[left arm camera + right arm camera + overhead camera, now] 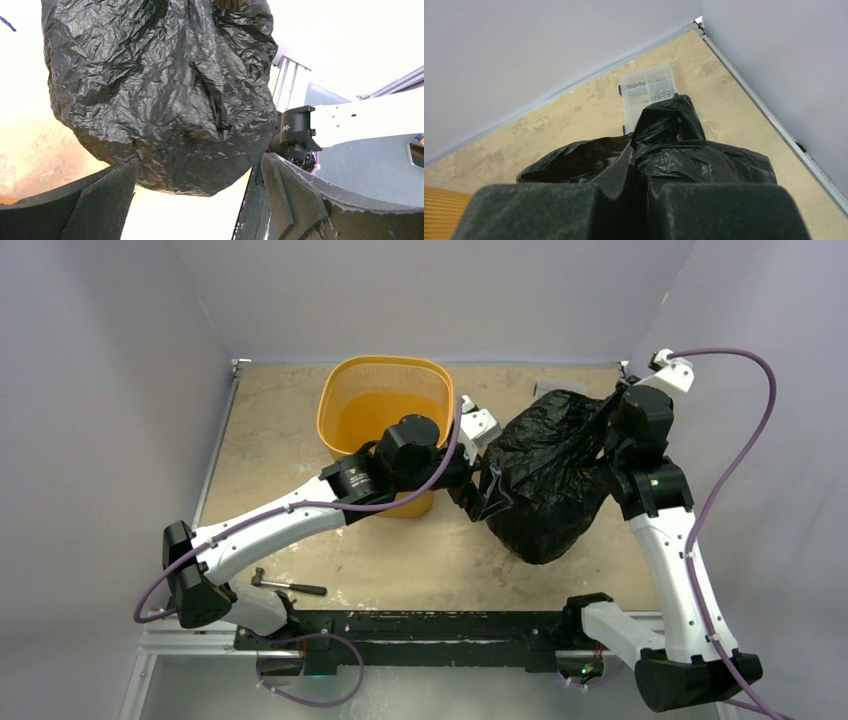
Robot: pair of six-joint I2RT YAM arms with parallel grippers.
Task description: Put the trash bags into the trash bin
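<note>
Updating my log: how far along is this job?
Done: right gripper is shut on the bag. In hand: bag is held beside the bin, outside it, left gripper open at its side. Left: carry it over and drop it in.

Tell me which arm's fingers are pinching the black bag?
The right arm's fingers, shut tight on a fold of the black bag. The left arm's fingers are spread wide open beside the bag, squeezing nothing.

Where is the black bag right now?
In the top view the black trash bag is right of centre, just right of the orange bin, pinched by the right gripper with the left gripper on its bin side.
</note>
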